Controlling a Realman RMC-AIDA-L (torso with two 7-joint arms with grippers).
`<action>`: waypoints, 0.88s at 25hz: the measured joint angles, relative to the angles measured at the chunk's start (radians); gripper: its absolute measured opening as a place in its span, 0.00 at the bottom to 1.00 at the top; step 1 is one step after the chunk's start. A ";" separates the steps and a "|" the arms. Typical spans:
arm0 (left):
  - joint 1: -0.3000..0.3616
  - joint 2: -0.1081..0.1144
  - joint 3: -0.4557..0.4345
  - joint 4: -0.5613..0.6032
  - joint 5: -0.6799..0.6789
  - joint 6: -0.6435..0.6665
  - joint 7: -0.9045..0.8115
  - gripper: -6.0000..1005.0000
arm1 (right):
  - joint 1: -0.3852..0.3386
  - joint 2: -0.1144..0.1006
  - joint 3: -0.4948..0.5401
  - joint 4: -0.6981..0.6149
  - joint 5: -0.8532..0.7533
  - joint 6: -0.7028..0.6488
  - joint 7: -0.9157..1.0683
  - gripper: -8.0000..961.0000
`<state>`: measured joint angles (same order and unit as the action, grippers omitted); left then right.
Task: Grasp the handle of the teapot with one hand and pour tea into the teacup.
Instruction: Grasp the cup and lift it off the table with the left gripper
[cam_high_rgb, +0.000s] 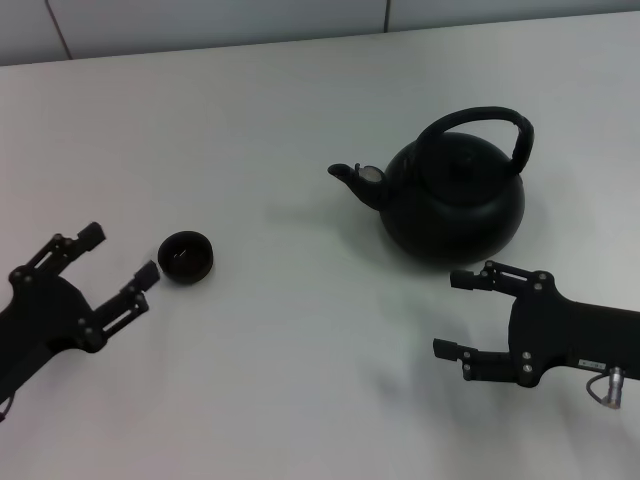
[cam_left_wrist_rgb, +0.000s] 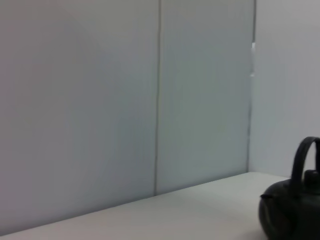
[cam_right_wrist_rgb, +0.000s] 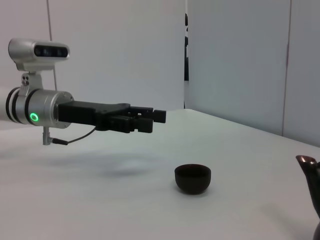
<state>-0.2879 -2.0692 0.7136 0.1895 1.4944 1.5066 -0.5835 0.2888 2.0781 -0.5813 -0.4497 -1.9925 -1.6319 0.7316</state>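
Note:
The matte black teapot (cam_high_rgb: 450, 200) stands upright on the white table (cam_high_rgb: 300, 380) at the right of the middle, its spout (cam_high_rgb: 350, 178) pointing left. Its arched black handle (cam_high_rgb: 480, 125) rises over the lid. The teapot's edge also shows in the left wrist view (cam_left_wrist_rgb: 292, 207), and its spout tip in the right wrist view (cam_right_wrist_rgb: 310, 167). The small black teacup (cam_high_rgb: 186, 257) sits at the left; it also shows in the right wrist view (cam_right_wrist_rgb: 192, 178). My left gripper (cam_high_rgb: 120, 258) is open, just left of the teacup. My right gripper (cam_high_rgb: 455, 315) is open and empty, in front of the teapot.
A pale panelled wall (cam_high_rgb: 200, 25) runs along the table's far edge. The left arm's silver wrist with a green light (cam_right_wrist_rgb: 35, 112) shows in the right wrist view, hovering above the table beside the teacup.

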 joint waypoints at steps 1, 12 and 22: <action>0.001 0.000 -0.004 -0.001 0.000 -0.004 0.002 0.80 | 0.000 0.000 0.000 0.000 0.000 0.000 0.000 0.85; -0.001 0.002 0.000 -0.003 0.006 -0.050 0.018 0.80 | 0.004 0.000 -0.001 0.000 0.002 0.006 0.000 0.85; -0.001 0.004 0.089 0.003 0.010 -0.160 0.019 0.80 | 0.004 0.000 -0.002 0.000 0.002 0.009 0.000 0.85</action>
<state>-0.2891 -2.0651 0.8029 0.1924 1.5048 1.3468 -0.5649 0.2929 2.0782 -0.5828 -0.4493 -1.9909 -1.6228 0.7317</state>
